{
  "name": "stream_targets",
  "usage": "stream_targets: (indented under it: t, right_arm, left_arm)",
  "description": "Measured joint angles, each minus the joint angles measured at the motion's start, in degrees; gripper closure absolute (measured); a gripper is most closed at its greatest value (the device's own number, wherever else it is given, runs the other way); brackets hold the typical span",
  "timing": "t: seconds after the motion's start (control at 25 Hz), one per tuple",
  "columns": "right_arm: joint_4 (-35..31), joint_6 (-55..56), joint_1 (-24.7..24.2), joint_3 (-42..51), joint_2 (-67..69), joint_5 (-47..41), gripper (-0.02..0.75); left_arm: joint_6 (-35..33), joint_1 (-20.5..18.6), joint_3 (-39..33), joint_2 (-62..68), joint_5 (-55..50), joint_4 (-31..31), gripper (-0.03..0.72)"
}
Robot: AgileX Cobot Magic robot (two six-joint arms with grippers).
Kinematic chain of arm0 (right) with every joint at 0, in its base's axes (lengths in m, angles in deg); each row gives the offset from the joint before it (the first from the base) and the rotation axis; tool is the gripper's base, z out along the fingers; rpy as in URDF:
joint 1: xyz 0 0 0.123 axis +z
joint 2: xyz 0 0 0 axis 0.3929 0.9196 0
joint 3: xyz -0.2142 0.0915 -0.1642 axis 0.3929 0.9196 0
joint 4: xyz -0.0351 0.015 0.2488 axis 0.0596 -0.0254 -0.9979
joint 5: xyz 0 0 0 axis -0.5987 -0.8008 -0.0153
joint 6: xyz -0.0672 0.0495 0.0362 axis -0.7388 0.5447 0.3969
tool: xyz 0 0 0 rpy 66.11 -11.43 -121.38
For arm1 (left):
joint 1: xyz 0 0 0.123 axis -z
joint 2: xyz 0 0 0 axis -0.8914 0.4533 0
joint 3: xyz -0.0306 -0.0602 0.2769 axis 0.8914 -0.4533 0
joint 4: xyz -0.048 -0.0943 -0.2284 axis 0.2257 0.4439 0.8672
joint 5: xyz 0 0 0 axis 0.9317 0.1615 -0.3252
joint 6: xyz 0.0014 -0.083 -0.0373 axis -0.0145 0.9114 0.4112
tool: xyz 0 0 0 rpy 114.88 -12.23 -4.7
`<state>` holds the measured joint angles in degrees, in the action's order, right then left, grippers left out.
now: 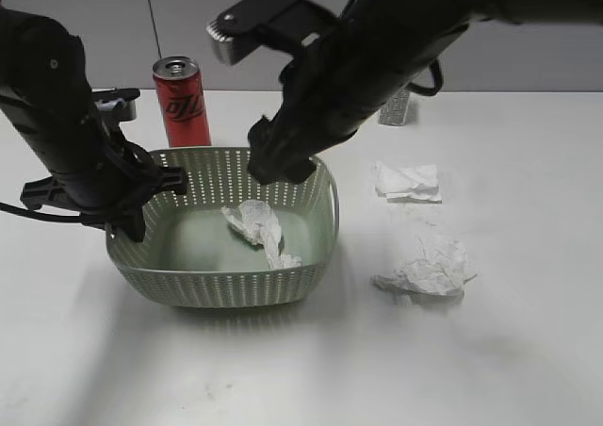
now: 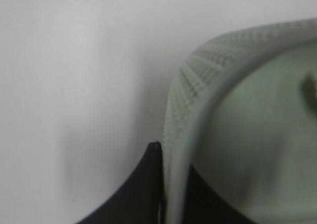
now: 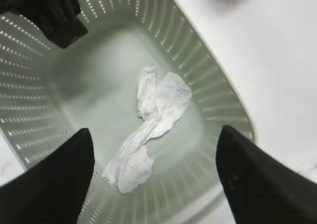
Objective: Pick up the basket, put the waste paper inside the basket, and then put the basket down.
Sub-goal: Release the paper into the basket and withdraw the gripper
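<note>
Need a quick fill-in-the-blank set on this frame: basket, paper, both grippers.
1. Paper wads inside the basket: ____.
2. Wads on the table beside it: ____.
3. The left gripper is shut on the basket's ____.
4. The right gripper, above the basket, is ____.

Missing words: one; two; rim; open

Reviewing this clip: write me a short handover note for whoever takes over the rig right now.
Left hand: shut on the near-left rim of the pale sage-green slotted plastic basket.
Right hand: open and empty, above the basket.
Done: one crumpled white paper wad lies inside the basket.
Left: two crumpled white wads sit on the white table to the right, one farther back, one nearer. Put both in, then set the basket down and release it.
</note>
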<state>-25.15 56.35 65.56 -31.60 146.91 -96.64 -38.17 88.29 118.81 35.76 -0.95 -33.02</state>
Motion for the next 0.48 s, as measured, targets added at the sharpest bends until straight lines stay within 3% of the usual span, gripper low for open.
stream_targets:
  t: [0.2,0.36,0.48]
  right_arm:
    - [2.74,5.87,-8.37,0.32,-3.22,-4.48,0.167]
    - [3.27,8.40,-17.07,8.62,-3.21,-4.87,0.167]
    - [3.02,8.61,-18.79,16.86,-3.16,-1.07,0.167]
  left_arm:
    - [0.00,0.00,0.00,0.00,-0.05,0.01,0.688]
    - [0.00,0.00,0.00,0.00,0.15,0.06,0.688]
    - [0.00,0.00,0.00,0.00,0.80,0.06,0.688]
